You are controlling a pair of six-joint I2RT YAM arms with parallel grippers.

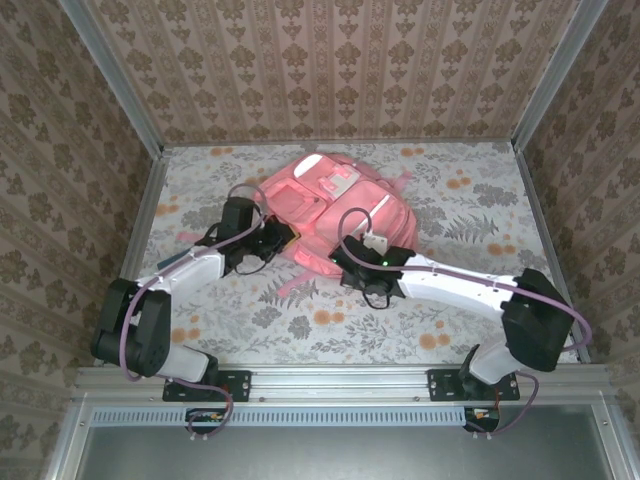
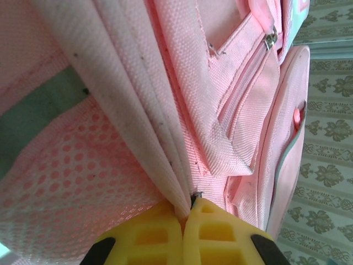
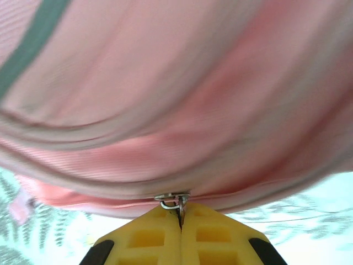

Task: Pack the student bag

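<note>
While clenched, left fingers [image 2: 162, 234] and right fingers [image 3: 157, 237] on student bag [image 1: 322, 212] over floral table [image 1: 470, 200].

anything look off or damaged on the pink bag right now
Nothing is spilled or torn. The soft pink fabric backpack has small dark specks on the pale fold pinched by the left tool; they look like dirt.
</note>
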